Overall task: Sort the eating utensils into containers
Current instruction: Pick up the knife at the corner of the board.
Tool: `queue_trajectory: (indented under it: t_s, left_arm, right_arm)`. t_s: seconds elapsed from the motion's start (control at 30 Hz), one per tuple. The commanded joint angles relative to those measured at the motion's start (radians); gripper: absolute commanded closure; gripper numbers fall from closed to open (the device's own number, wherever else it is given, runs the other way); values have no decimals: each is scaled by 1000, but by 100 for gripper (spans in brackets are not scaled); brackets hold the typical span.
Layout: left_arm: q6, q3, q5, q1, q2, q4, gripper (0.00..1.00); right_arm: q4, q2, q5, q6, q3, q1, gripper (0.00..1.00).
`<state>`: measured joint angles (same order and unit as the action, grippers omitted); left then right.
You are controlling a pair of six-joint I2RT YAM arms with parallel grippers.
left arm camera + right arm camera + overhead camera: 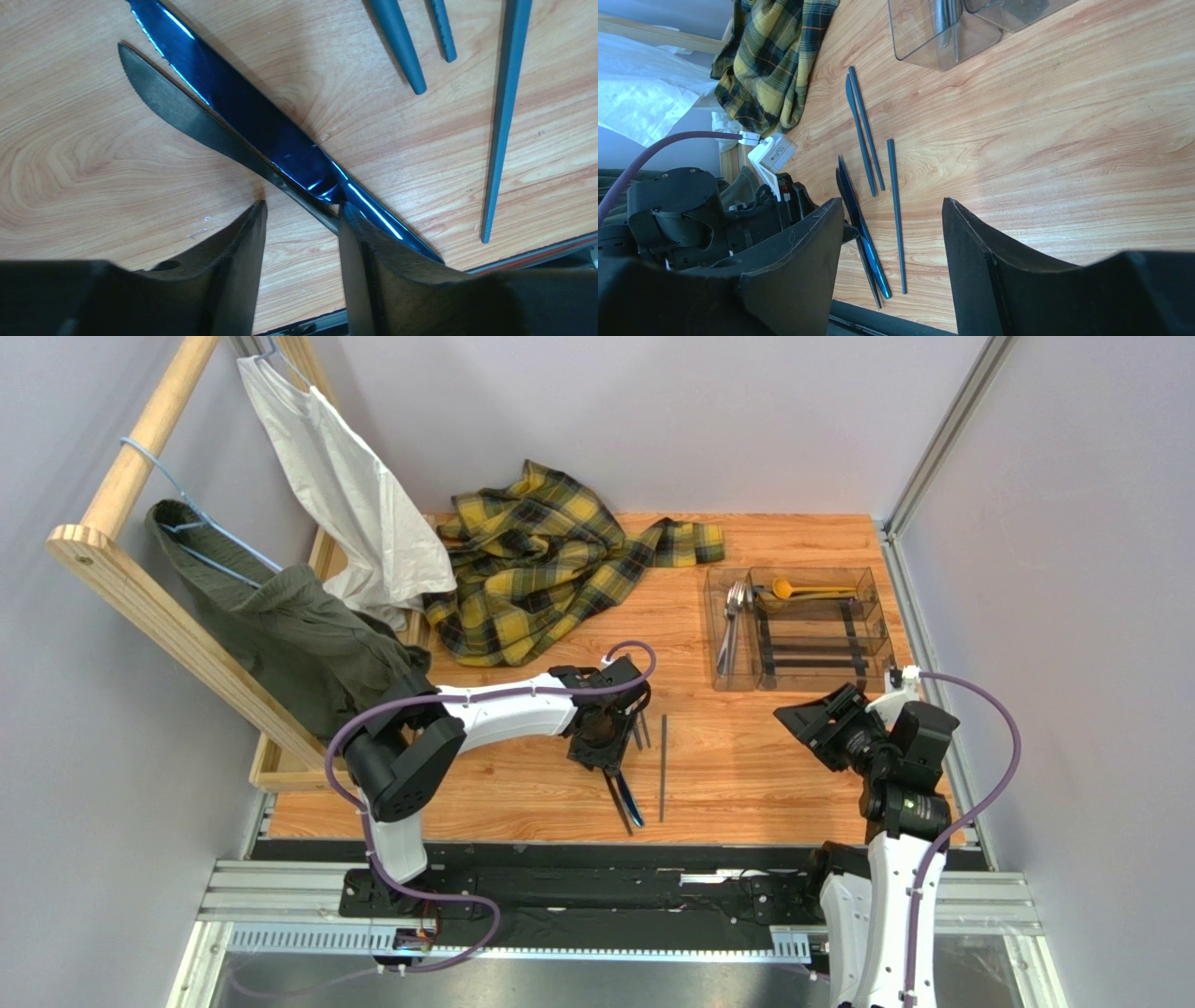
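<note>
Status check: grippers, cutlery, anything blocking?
Left gripper jaws open, down over blue knife and dark grey knife, lying touching on table. Right gripper open, empty, near tray. Nothing blocking.

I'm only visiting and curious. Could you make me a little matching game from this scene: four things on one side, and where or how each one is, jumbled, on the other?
Things:
1 blue knife
2 gold spoon
3 checked cloth
4 right gripper

Places or states:
A in the clear tray
B heaped at the far side of the table
C open, holding nothing
D flat on the table, running under one finger of the left gripper

Pairs: 1-D, 2-A, 3-B, 4-C
</note>
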<state>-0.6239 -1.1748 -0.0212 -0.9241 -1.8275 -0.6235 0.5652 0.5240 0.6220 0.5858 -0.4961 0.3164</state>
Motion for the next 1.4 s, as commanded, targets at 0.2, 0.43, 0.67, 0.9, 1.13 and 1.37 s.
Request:
queue_trajectory:
  t_s: [0.2,0.43,0.67,0.9,1.13,1.37]
  left_arm:
    - [1,-16,-60,-16,-79,-50,61]
    - [4,-2,-95,-22,-112,-82,69]
    - [26,32,-137,-22,-92,-82,87]
    - [12,72,-163,-22,-55,-70,100]
    - [-5,98,-213,-22,62,-84,100]
    - [-3,67,-282,-19,126,-202,100]
  right_arm:
    - [-37,4,18,-17,30,-3,43]
    - [-31,1,18,-21,30,-2,43]
    - [-30,-1,25,-20,39,-4,43]
    - [-11,-12,47,-23,25,-4,44]
    - [-24,42,93,-18,1,-16,44]
    - [-70,82,81,20,-7,-88,44]
